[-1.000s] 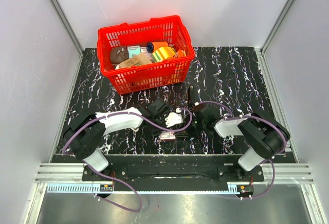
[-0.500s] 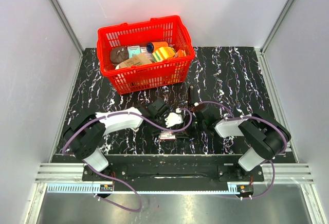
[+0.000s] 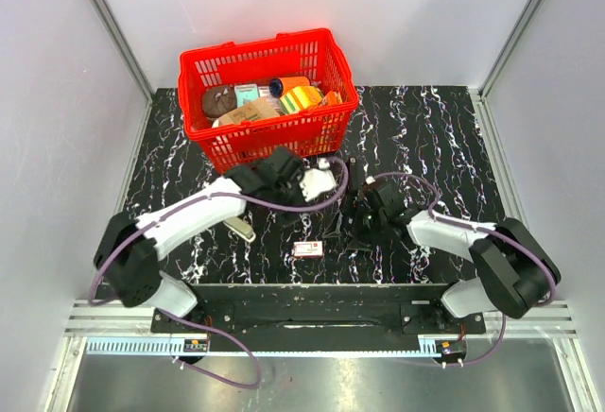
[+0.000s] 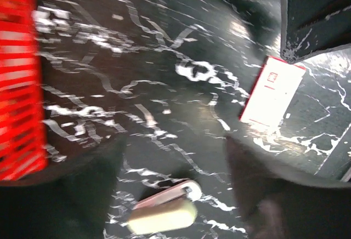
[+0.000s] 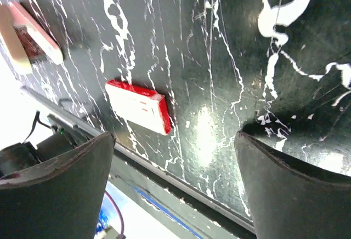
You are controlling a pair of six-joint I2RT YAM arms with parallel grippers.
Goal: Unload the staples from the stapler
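biggest worry for me: both arms are crowded into the middle of the table and neither has anything in hand. The left gripper is spread wide over bare marble. The right gripper is gaping too, nothing between its fingers.

Meanwhile the stapler lies flat on the table off to the near left. I'm taking the little cream and pink thing to be it, can't be fully sure. It's right beside the left arm and well apart from both sets of fingers, so a swing back by that arm could clip it and send it skidding. It looks low and smooth, so a pinch from above could slip off as well. The red and white staple box sits close to the near edge, right of the stapler, easy to grab by mistake or shove off.

Pose wise: left arm is stretched far and right, wrist just near of the red basket. Right arm reaches left toward the centre, wrist tipped down at the table. Left wrist view is badly smeared
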